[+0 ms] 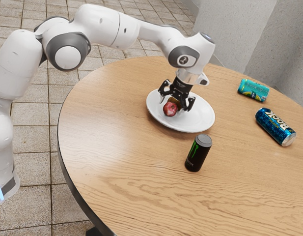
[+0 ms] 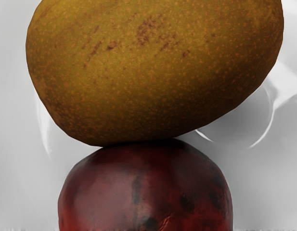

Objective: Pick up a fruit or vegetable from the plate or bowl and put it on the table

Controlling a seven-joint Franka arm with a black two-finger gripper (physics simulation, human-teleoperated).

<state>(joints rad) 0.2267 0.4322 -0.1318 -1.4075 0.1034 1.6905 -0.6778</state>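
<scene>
Clock is the exterior view's, 12 at its top. Gripper [image 1: 173, 103] is wide, fingers well apart, nothing clamped. It's low over the plate [image 1: 203, 121], one finger toward 10-11 o'clock of the red fruit [image 1: 170, 108], the other toward 3. The yellow-brown fruit [image 2: 153, 72] is right up against the red one, both on the plate, a bit to the 9-10 o'clock side of its middle.

Either fits the task; I'd take the red one, it looks more under the hand. Guess: light to moderate, firm, skin maybe a touch slick, bruises if overdriven. Grab across the middle, pads at or just below the widest line, moderate force. Too high and it squirts out. Red one is rounder, likely rolls if nudged.

Lift straight up, set down on table [image 1: 117, 147] around 8 o'clock of the plate. Black can [image 1: 198, 152] stands at 5, avoid.
</scene>
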